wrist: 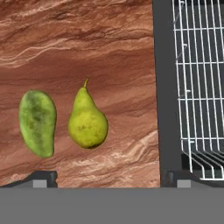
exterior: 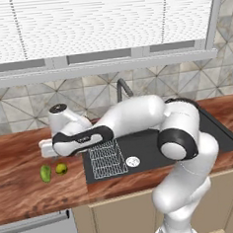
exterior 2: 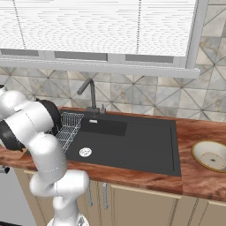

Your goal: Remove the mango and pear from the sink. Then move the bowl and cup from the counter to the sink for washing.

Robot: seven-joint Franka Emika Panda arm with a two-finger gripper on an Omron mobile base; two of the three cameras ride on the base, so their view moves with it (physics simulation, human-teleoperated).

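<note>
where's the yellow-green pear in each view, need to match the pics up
Left base view: the yellow-green pear lies on the reddish-brown wood-grain counter at lower left, just right of the green oval mango, left of the sink.
Right base view: I cannot find the pear here.
Hand view: left of centre, stem up, mango beside it.
Shared landmark: the white wire rack in the left end of the black sink.
</note>
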